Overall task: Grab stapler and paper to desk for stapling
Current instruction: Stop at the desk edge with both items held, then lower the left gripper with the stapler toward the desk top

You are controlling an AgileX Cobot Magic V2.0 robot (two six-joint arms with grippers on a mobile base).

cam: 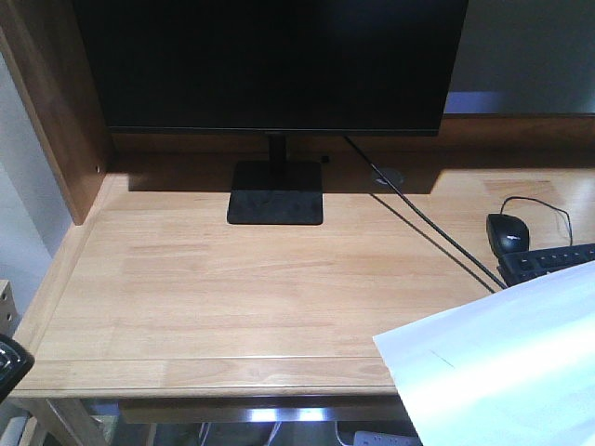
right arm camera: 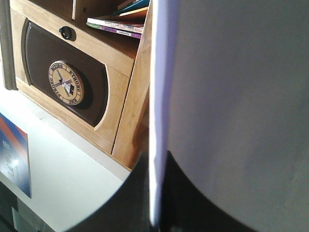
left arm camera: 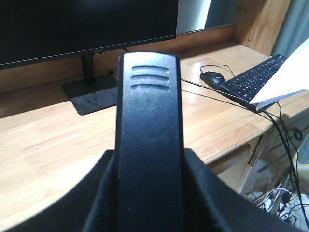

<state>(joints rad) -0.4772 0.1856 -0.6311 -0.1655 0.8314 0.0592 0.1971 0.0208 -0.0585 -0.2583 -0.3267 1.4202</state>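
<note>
Left gripper point(left arm camera: 149, 166): jaws closed on the small black stapler point(left arm camera: 149, 121) with a ribbed top, held near the front left corner of the wide light-wood desk point(cam: 204, 279).

Right gripper point(right arm camera: 157, 212): jaws pinch the plain white sheet of paper point(cam: 502, 372) at its edge. Paper is aloft and tilted over the desk's front right corner, near the black keyboard point(cam: 553, 260) and black mouse point(cam: 508, 230).

Black monitor point(cam: 270, 56) stands at the rear.

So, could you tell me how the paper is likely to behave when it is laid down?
The paper looks a single thin sheet, edge-on in the right wrist view, so it is probably floppy and light. A wide span of it shows unsupported above the desk, so it may sag or flutter. On that smooth wood it could slide.
</note>
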